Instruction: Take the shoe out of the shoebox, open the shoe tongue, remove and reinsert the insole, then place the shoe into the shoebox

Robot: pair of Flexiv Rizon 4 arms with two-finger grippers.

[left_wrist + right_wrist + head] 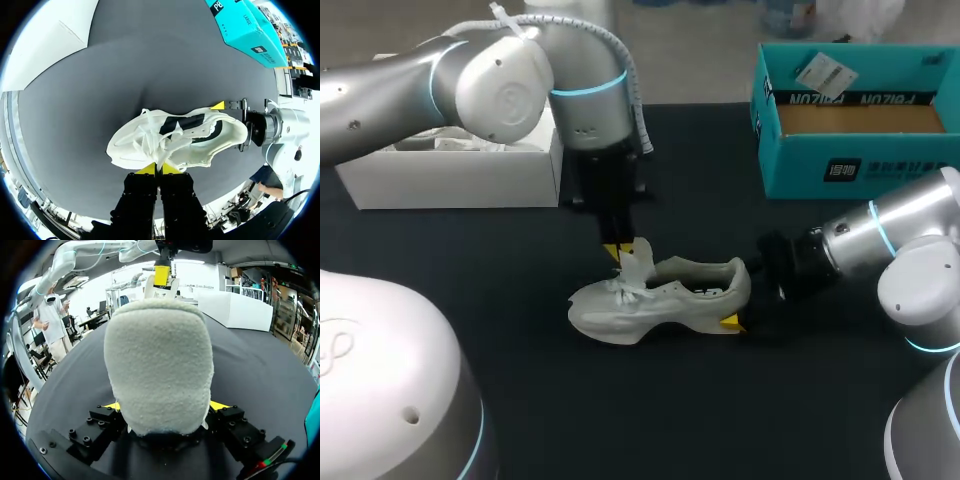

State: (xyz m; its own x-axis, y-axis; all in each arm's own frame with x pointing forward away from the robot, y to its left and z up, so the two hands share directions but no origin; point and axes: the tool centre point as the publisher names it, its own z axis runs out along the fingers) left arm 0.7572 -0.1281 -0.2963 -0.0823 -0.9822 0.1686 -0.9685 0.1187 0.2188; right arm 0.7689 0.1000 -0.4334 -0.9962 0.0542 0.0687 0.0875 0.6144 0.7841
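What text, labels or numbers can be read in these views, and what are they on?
Inner flap of shoebox: white lettering, upside down and blurred, not readable.
Front of shoebox: white logo mark, too small to read.
Side of shoebox, left wrist view: white print, warped and too small.
Paper tag in shoebox: print too small.
On the shoe: no text seen.
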